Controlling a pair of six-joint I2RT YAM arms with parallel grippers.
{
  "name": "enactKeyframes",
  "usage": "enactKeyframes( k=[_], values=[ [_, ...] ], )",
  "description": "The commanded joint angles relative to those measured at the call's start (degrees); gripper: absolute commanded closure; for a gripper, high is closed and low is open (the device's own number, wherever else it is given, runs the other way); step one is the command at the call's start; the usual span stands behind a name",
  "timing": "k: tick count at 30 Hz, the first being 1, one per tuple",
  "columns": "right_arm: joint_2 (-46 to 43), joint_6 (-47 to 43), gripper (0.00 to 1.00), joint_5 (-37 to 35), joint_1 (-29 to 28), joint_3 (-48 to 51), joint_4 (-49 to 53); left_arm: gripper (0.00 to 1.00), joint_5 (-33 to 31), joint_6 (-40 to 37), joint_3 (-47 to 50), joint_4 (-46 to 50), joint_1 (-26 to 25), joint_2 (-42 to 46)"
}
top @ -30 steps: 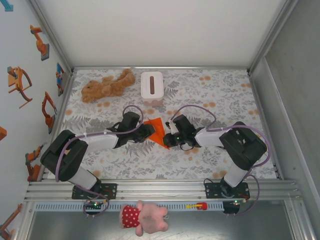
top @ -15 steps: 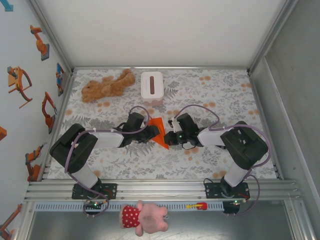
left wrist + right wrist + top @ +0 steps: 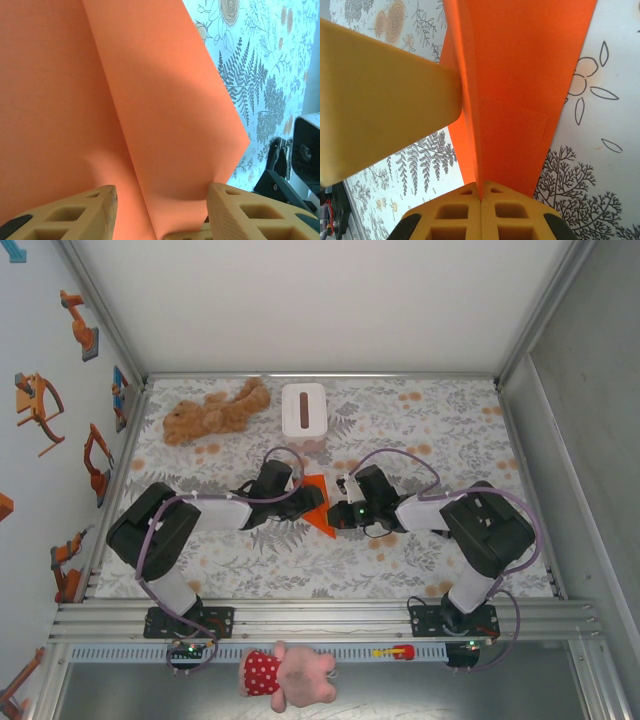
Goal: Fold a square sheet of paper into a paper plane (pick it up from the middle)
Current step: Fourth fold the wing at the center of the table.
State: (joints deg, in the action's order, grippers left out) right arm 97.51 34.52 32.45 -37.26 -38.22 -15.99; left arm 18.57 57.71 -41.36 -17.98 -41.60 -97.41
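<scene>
1. Since a second ago the left gripper [image 3: 305, 499] has slid right and now covers more of the orange sheet of paper [image 3: 319, 508].
2. Folded along a crease, the sheet sits mid-desk [image 3: 430, 430] between both grippers.
3. Left gripper fingers [image 3: 65, 212] stand spread, one on either side of the crease.
4. Right gripper [image 3: 481, 200] is pressed together, pinching the fold.

Left tool [image 3: 160, 202] parted; right tool [image 3: 481, 199] clamped — arms angled inward.

Paper sheet [image 3: 322, 515] between left claw [image 3: 306, 498] and right claw [image 3: 338, 513]
</scene>
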Motion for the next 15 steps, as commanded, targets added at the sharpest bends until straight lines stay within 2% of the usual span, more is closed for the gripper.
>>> enactKeyframes(
  k=[1, 6, 15],
  values=[
    [1.2, 0.1, 0.99, 1.6, 0.4, 0.3, -1.1, 0.49, -0.5, -1.8, -1.6, 1.1, -0.1, -1.1],
    [1.6, 0.0, 0.95, 1.2, 0.5, 0.1, -0.3, 0.49, -3.0, -1.0, -3.5, 6.7, -0.1, -2.2],
    [-5.1, 0.0, 0.70, -3.3, 0.6, 2.4, 0.6, 0.50, -7.6, 1.3, -6.5, 19.6, -0.1, -3.8]
  ],
)
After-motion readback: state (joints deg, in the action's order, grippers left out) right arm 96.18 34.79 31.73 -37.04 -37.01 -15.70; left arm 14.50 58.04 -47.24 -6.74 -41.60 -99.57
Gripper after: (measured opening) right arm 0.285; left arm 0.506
